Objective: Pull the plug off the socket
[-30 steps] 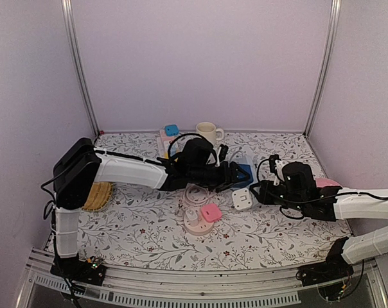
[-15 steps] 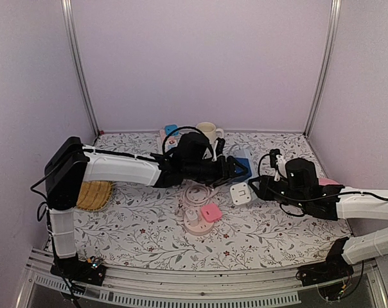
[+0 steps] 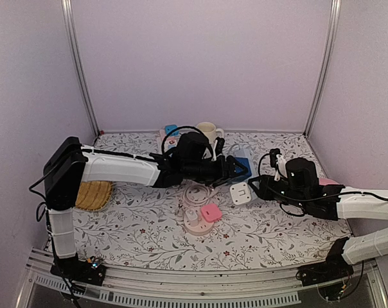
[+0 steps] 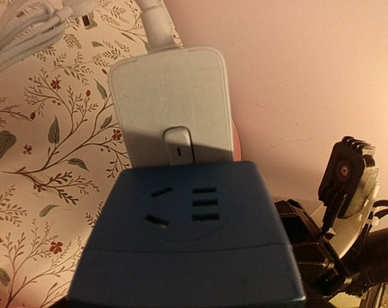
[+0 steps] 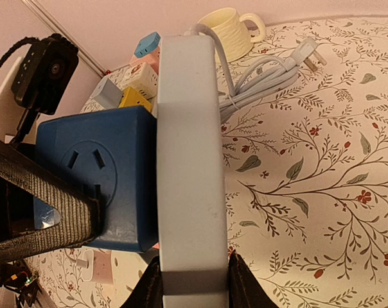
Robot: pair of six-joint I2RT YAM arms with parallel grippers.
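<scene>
Left tool (image 3: 238, 171) pinching the blue plug (image 4: 187, 237), right tool (image 5: 194, 282) clamping the white socket (image 5: 187, 160): a straight, opposed pull, no twisting, looks wisest.

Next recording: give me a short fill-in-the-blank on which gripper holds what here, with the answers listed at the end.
The left gripper is shut on a cube-shaped plastic adapter coloured ___. The right gripper is shut on a flat plastic socket strip coloured ___. The adapter sits flush against the strip, so it is ___ yet pulled off.
Missing words: blue; white; not.
</scene>
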